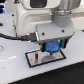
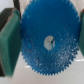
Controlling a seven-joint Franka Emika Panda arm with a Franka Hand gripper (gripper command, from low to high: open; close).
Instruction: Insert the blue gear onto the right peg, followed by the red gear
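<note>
Blue gear (image 2: 48, 43) clenched flat between the pads (image 2: 10, 42) of my tool (image 1: 53, 48), bore facing downward. It hangs just above the pale base plate (image 1: 34, 59) on the tabletop (image 1: 65, 72); I cannot see the right peg.

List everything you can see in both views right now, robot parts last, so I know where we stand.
blue gear: one, bright blue, toothed with a centre hole, held between the gripper's fingers above the plate; its lower edge also shows in the exterior view.
base plate: one, pale with a dark border, flat on the table under the gripper.
table: one, white, carrying the plate.
red gear: none visible in either view.
pegs: one visible, dark, upright on the left part of the plate.
cable: one, dark, running to the arm from the exterior view's left.
fingers: two, green pads, one on each side of the gear.
gripper: one, grey body, on a white arm.
</note>
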